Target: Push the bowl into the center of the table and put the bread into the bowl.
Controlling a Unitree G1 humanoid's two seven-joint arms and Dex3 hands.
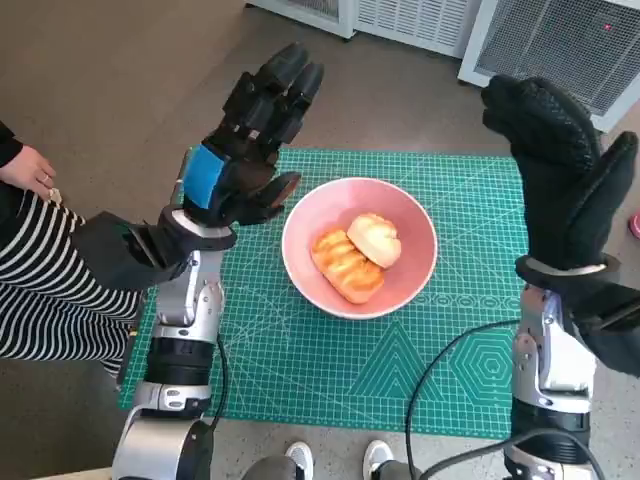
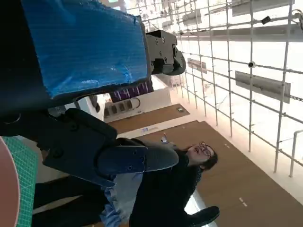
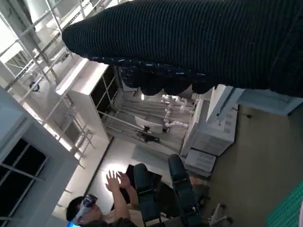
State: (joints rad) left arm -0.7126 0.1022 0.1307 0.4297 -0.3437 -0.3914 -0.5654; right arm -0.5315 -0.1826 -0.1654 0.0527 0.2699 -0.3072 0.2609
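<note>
While both hands are raised off the mat point(image 1: 300, 360), bread point(image 1: 355, 255) lies in pink bowl point(image 1: 410, 275) mid-table. Left hand point(image 1: 250, 135) released, fingers extended; right hand point(image 1: 565, 170) seemingly empty, fingers obscured.

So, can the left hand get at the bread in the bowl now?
Probably yes: the left hand is raised beside the bowl, holding nothing, and nothing covers the two pieces of bread.

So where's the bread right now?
In the head view, the bread lies inside the pink bowl at the middle of the green mat.
</note>
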